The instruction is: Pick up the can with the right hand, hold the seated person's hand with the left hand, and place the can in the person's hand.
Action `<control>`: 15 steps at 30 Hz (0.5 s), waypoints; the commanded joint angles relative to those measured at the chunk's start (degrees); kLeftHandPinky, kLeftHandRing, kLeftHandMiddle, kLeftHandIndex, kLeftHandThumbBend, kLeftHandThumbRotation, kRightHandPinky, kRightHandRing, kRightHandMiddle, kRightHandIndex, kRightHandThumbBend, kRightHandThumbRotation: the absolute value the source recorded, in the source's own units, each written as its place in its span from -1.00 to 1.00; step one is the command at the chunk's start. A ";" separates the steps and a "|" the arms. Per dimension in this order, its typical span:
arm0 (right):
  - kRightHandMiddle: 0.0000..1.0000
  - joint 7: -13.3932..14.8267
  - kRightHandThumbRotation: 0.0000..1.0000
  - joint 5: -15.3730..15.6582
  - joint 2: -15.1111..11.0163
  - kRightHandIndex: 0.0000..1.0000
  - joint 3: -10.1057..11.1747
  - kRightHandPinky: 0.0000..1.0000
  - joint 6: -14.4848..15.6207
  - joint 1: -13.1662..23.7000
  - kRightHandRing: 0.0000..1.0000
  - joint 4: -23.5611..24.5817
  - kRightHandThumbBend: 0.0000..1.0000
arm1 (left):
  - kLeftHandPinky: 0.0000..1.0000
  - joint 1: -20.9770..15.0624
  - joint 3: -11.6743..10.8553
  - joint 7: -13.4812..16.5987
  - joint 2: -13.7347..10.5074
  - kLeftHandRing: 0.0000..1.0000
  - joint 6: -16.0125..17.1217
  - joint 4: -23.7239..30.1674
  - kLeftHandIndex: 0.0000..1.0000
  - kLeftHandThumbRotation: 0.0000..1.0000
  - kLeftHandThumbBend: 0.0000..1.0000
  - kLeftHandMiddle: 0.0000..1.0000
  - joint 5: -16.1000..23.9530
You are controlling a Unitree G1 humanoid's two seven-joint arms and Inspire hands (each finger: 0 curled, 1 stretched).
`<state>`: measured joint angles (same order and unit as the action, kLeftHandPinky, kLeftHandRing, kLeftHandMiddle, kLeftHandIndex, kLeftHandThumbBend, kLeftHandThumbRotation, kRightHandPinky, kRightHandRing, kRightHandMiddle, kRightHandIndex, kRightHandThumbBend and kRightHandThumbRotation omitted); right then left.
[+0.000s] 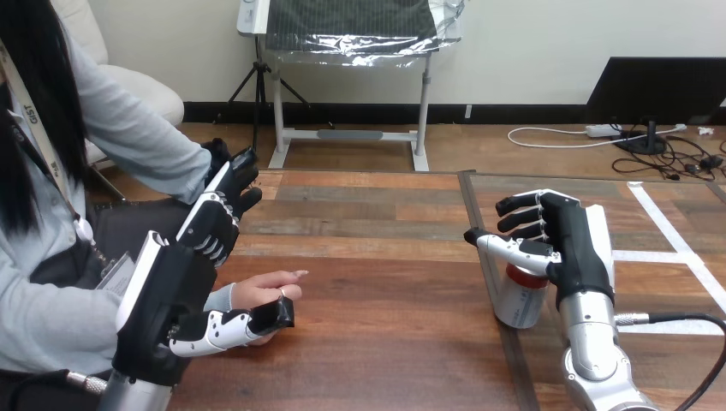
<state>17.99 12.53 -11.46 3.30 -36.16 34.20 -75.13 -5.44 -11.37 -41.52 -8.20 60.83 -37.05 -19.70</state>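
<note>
1. Where a dark seam (471,205) crosses the brown wooden-plank worktop (385,342) at the view's right, a silver cylindrical metal can (520,301) with a red band round its top stands upright, just to the right of that seam.
2. The robot's right hand (572,244), black with white shells, is just beside the can on its right and reaches over it. Its silver forearm comes up from the bottom edge.
3. That hand's fingers (524,214) point toward the view's left, loosely bent, above and beyond the can, and none is wrapped round it.
4. Its white thumb (501,248) crosses just over the can's red top. Whether it touches the can cannot be told.
5. The can sits on the worktop, well apart from the person's hand (267,291).
6. The person's hand lies low on the worktop at the view's left, fingertips toward the right, coming out of a pale blue sleeve (220,298).
7. The robot's left hand (171,295) is in front of the person's wrist and forearm. Its fingers (214,224) stretch up and away, nearly straight, gripping nothing.
8. The left thumb (229,329) runs along the near side of the person's hand with its tip held above it, not curled round it.
9. White tape (668,229) strips mark the worktop beyond the right hand.
</note>
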 commanded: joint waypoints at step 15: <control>-0.05 0.49 -1.00 -0.47 -0.26 0.00 -0.05 -0.28 -1.28 3.71 -0.17 0.99 0.64 | 0.89 -2.20 1.35 0.16 -1.23 0.96 -0.11 1.21 0.89 -0.13 1.00 0.98 -0.74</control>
<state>17.96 12.41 -11.43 3.00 -36.16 34.19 -75.15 -5.44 -10.66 -41.57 -8.44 60.81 -37.05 -19.87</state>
